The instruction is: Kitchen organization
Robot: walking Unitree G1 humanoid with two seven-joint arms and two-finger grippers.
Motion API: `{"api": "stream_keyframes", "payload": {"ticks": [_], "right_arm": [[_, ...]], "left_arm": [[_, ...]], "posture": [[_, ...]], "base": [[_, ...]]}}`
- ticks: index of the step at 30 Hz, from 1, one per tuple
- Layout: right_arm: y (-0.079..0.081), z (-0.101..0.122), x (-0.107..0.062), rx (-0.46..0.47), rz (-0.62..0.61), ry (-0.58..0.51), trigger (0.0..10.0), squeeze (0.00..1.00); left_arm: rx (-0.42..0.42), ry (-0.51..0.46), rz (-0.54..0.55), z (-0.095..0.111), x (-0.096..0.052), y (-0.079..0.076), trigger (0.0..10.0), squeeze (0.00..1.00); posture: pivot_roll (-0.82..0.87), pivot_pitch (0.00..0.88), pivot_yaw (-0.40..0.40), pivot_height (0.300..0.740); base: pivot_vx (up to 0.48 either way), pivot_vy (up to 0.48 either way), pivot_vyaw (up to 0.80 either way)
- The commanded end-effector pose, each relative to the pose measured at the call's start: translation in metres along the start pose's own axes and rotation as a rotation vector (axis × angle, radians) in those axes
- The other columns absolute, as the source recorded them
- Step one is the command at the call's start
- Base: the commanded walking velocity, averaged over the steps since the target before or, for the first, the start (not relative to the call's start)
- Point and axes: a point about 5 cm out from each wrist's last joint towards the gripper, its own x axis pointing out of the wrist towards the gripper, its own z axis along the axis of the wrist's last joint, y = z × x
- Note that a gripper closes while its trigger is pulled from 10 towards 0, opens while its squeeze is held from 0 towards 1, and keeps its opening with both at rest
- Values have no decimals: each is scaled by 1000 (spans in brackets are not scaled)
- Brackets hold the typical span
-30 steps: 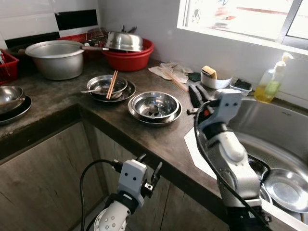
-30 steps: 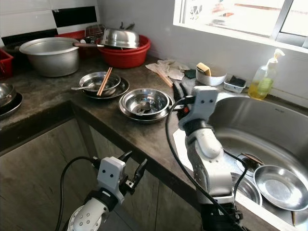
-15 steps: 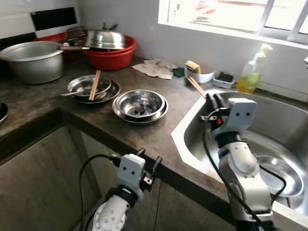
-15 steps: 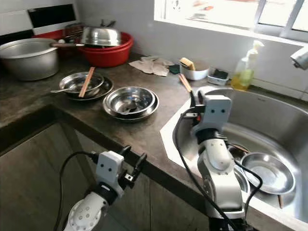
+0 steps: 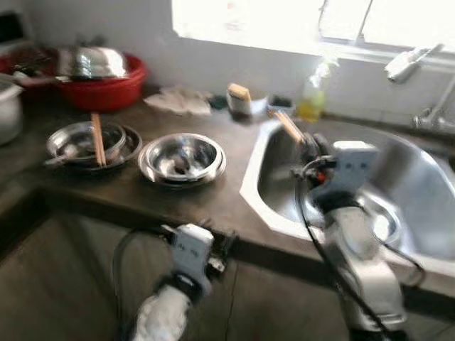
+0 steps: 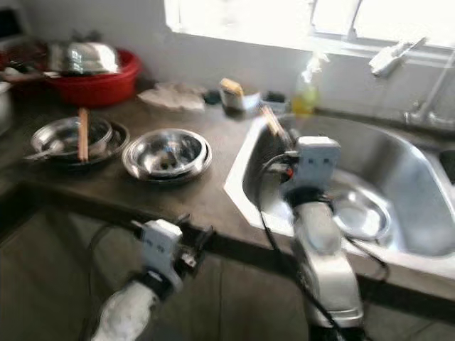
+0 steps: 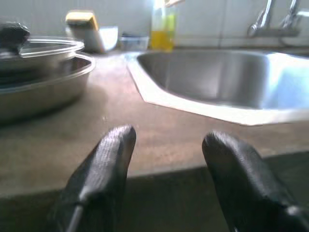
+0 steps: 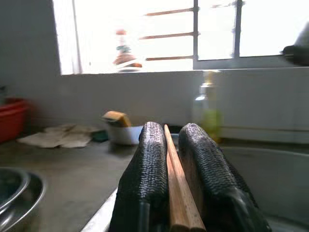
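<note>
Left eye view, blurred: left gripper (image 5: pixel 222 250) hangs below the counter edge, fingers apart, empty. Right gripper (image 5: pixel 313 145) pinches wooden chopsticks (image 5: pixel 288 126) above the sink (image 5: pixel 250 186), their length running up and away toward the window.

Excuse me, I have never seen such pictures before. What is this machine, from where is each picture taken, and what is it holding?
This is a humanoid robot at a kitchen counter. Two pictures come from cameras in its head, looking down at its own silver arms. The other two come from a camera on each wrist, looking along that gripper's two black fingers.

The right gripper is shut on wooden chopsticks and hangs over the steel sink. The left gripper is open and empty, low at the counter's front edge.

On the counter lie stacked steel bowls, another bowl with chopsticks across it, a red basin and a soap bottle. A steel dish lies in the sink.
</note>
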Motion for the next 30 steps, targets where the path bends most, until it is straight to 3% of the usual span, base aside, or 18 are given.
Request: {"api": "stream_keyframes", "payload": {"ticks": [1, 6, 20, 30], "right_arm": [[7, 5, 2, 0, 14, -18, 10000, 0], [6, 5, 2, -14, 6, -13, 10000, 0], [6, 1, 5, -45, 0, 14, 10000, 0], [5, -11, 4, -89, 35, 109, 10000, 0]], "left_arm": [[22, 17, 9, -1, -1, 4, 10000, 0], [39, 19, -2, -2, -1, 3, 10000, 0], [62, 25, -17, -3, 0, 1, 10000, 0], [36, 34, 6, -4, 0, 2, 10000, 0]], "posture": [[1, 0, -51, 740], [0, 0, -48, 740], [1, 0, -51, 740], [4, 0, -58, 740]], "base": [[0, 0, -775], [0, 0, -775], [208, -382, 0], [51, 0, 0]]}}
